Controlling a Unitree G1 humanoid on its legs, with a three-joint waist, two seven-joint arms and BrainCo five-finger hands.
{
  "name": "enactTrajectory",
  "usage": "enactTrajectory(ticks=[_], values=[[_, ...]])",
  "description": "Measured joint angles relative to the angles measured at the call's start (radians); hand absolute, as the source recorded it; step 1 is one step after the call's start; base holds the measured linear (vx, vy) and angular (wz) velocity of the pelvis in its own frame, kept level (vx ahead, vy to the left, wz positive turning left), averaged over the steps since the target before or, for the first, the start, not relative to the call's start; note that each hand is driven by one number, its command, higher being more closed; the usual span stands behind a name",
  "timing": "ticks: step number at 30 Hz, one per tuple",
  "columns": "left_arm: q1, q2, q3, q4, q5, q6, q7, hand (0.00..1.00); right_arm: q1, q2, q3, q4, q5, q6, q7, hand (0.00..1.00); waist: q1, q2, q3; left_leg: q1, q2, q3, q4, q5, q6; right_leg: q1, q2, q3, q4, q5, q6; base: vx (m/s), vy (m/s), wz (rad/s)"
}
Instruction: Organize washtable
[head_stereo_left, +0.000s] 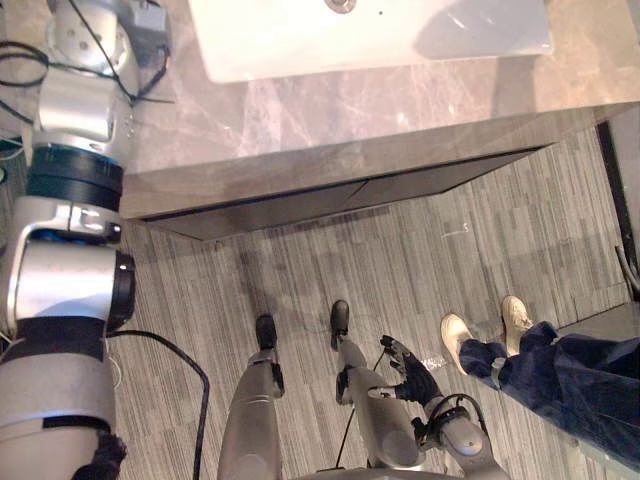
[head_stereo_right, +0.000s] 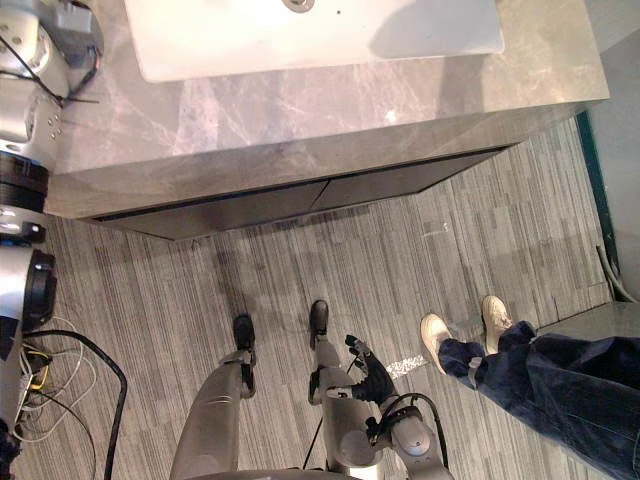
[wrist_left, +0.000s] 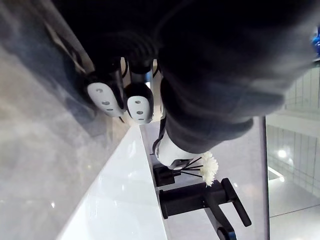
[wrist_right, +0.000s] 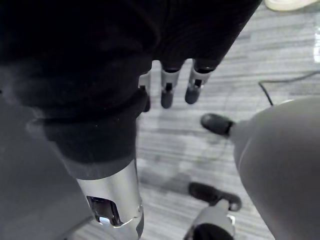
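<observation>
The washtable (head_stereo_left: 300, 115) has a grey marble top with a white basin (head_stereo_left: 370, 35) set into it. My left arm reaches up along the view's left side to the counter's far left corner. In the left wrist view my left hand (wrist_left: 140, 102) hovers over the marble (wrist_left: 40, 150) beside the basin (wrist_left: 115, 205), fingers closed around something. Past it stand a black faucet (wrist_left: 200, 200) and a small black vase (wrist_left: 164, 175) with white flowers (wrist_left: 208, 169). My right hand (head_stereo_left: 410, 370) hangs low by my side above the floor, fingers (wrist_right: 170, 87) straight and empty.
A dark drawer front (head_stereo_left: 330, 195) runs under the counter's near edge. A person in blue trousers (head_stereo_left: 565, 385) and pale shoes (head_stereo_left: 457, 335) stands on the grey plank floor (head_stereo_left: 420, 260) at the lower right, close to my right hand.
</observation>
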Motion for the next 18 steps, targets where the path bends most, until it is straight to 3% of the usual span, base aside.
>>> enactTrajectory(ticks=[10, 15, 17, 18], values=[[-0.16, 0.066, -0.086, 0.028, 0.001, -0.02, -0.015, 1.0, 0.0, -0.007, 0.034, -0.013, 0.021, -0.024, 0.001, 0.0, -0.008, -0.005, 0.034, -0.09, 0.022, 0.0, 0.079, -0.026, 0.003, -0.052, 0.015, -0.004, -0.001, 0.0, -0.019, 0.0, -0.003, -0.01], [-0.194, 0.072, -0.111, 0.029, 0.003, -0.019, -0.024, 1.0, 0.007, -0.024, 0.034, -0.056, 0.022, -0.031, -0.001, 0.0, -0.004, 0.006, 0.041, -0.12, 0.041, 0.003, 0.134, -0.061, 0.008, -0.058, 0.029, -0.005, -0.001, -0.002, -0.024, 0.01, -0.005, -0.08], [-0.237, 0.07, -0.118, 0.028, 0.002, -0.019, -0.025, 1.0, 0.025, -0.029, 0.033, -0.085, 0.031, -0.032, -0.003, 0.0, 0.015, 0.008, 0.043, -0.142, 0.058, 0.019, 0.15, -0.07, 0.011, -0.08, 0.036, -0.01, -0.002, -0.01, -0.068, 0.01, 0.004, -0.24], [-0.249, 0.072, -0.118, 0.027, 0.002, -0.019, -0.024, 1.0, 0.041, -0.032, 0.033, -0.102, 0.032, -0.032, -0.003, 0.0, 0.024, 0.01, 0.044, -0.149, 0.061, 0.026, 0.153, -0.074, 0.012, -0.087, 0.034, -0.022, 0.0, -0.01, -0.072, 0.02, -0.006, -0.19]])
